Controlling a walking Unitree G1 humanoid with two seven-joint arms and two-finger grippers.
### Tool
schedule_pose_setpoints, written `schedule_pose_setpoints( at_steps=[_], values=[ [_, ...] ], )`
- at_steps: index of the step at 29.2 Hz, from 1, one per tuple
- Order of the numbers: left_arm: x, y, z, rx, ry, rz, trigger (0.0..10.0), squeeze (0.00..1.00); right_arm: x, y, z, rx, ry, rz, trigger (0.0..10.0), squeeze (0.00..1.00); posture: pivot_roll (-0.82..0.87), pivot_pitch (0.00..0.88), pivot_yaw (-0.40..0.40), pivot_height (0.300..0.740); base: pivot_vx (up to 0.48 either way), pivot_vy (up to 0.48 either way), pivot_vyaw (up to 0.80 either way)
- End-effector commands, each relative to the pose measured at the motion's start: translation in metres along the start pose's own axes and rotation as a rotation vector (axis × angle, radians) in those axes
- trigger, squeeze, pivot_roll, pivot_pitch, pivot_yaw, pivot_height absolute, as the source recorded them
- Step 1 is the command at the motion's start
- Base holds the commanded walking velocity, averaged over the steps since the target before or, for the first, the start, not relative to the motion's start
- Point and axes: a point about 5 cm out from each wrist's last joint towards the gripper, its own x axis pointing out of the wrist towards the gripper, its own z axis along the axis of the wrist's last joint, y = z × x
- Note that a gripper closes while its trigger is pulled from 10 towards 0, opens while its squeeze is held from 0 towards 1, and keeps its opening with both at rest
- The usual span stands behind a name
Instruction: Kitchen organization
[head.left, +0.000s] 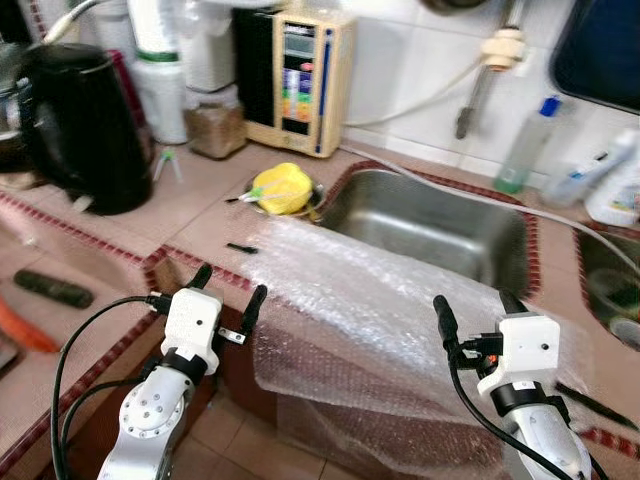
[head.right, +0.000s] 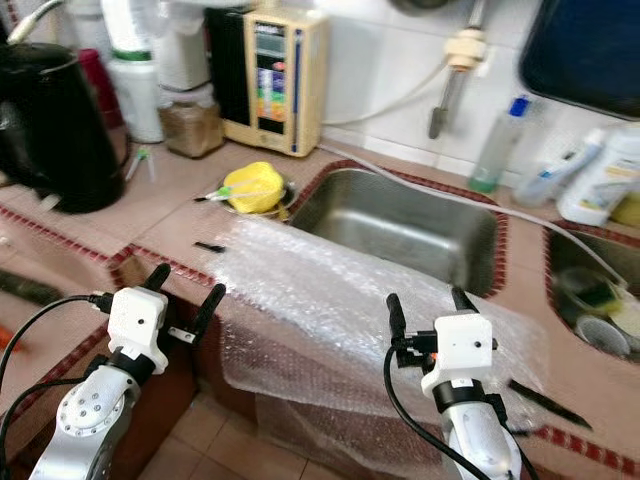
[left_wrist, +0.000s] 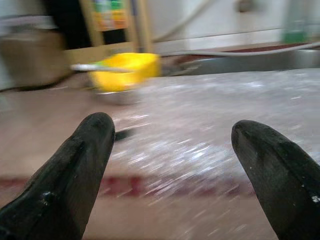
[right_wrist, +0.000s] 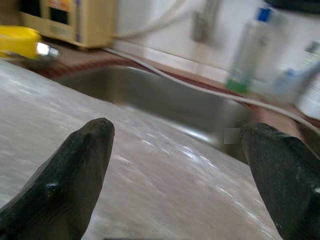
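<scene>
Left gripper (head.left: 228, 287) jaws wide apart, empty, at counter front edge beside bubble wrap (head.left: 370, 300); right gripper (head.left: 475, 312) likewise spread, empty, over the wrap draped off that edge before sink (head.left: 425, 222); water-unit (head.left: 300, 80) labels unreadable.

Bubble wrap (left_wrist: 210, 135) is seen spread on the surface (left_wrist: 45, 125) beyond the parted fingers (left_wrist: 75, 175); a yellow object (left_wrist: 122, 72) is seen farther ahead.

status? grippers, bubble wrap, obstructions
Left gripper open, at bubble wrap left edge. Right gripper open above its right part. Wrap draped over counter front by sink. Nothing blocking.
</scene>
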Motion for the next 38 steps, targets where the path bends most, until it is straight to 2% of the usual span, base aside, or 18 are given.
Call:
schedule_pose_setpoints(
  at_steps=[1,19,27,31,38],
  values=[
    [0.001,-0.001,0.000,-0.002,0.017,0.007,10.0,0.00,0.001,-0.002,0.002,-0.003,-0.005,-0.008,10.0,0.00,0.19,0.000,-0.057,0.740,0.000,0.000,-0.80],
    [0.000,0.001,0.000,-0.005,0.025,0.004,10.0,0.00,0.003,0.001,0.003,0.001,-0.009,0.003,10.0,0.00,0.19,0.000,-0.060,0.740,0.000,0.000,-0.78],
    [-0.001,0.006,0.002,0.027,0.008,0.054,10.0,0.00,0.003,0.003,0.004,-0.006,-0.018,0.016,10.0,0.00,0.20,0.000,-0.062,0.740,0.000,0.000,0.00],
    [-0.001,0.018,0.013,0.071,-0.043,0.138,10.0,0.00,0.006,0.008,0.013,-0.021,-0.056,0.053,10.0,0.00,0.20,0.000,-0.066,0.740,0.000,0.000,0.00],
    [-0.004,0.020,0.013,0.064,-0.037,0.160,10.0,0.00,0.006,0.009,0.012,-0.025,-0.055,0.061,10.0,0.00,0.21,0.000,-0.073,0.740,0.000,0.000,0.00]
  ],
)
